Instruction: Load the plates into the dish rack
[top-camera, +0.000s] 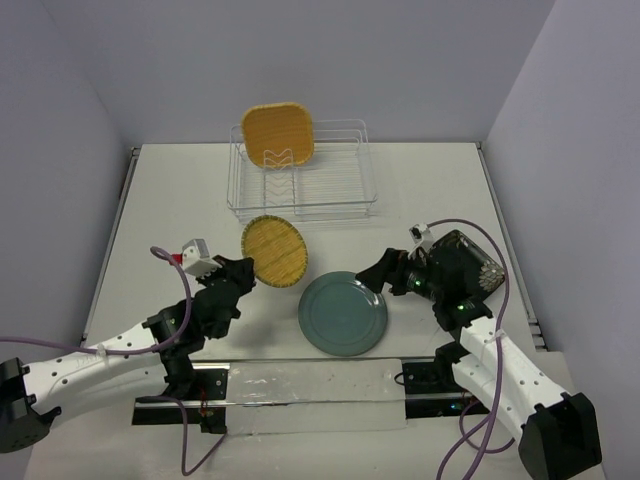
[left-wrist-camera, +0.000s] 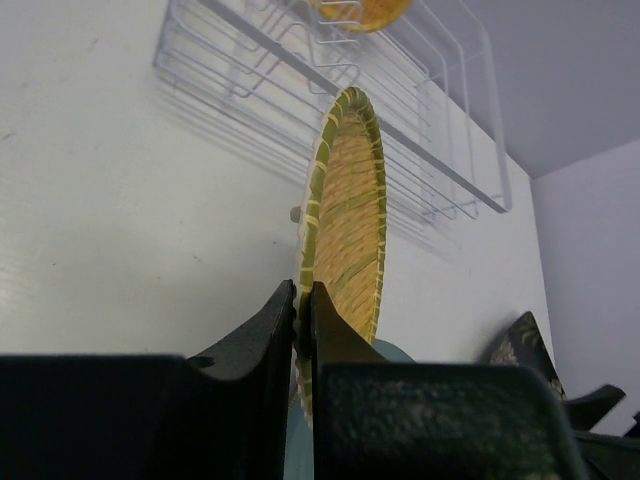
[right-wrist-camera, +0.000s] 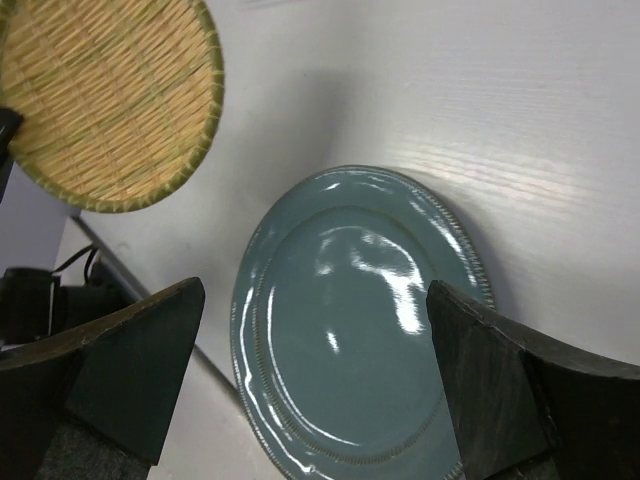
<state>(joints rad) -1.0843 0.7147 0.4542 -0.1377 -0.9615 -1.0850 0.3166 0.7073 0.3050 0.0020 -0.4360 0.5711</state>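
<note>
The wire dish rack (top-camera: 345, 195) stands at the back with the orange-tan square plate (top-camera: 278, 133) upright in its left end. My left gripper (top-camera: 247, 272) is shut on the rim of the small yellow woven plate (top-camera: 273, 251), holding it tilted above the table in front of the rack; the left wrist view shows the plate (left-wrist-camera: 350, 215) edge-on with the rack (left-wrist-camera: 400, 120) beyond. The teal plate (top-camera: 342, 312) lies flat in the middle. My right gripper (top-camera: 378, 272) is open just above its right edge, the plate (right-wrist-camera: 350, 320) below its fingers. The dark floral plate (top-camera: 472, 262) lies under my right arm.
Grey walls close in the table on three sides. A clear strip (top-camera: 300, 385) lies along the near edge between the arm bases. Cables (top-camera: 500, 300) trail from both wrists.
</note>
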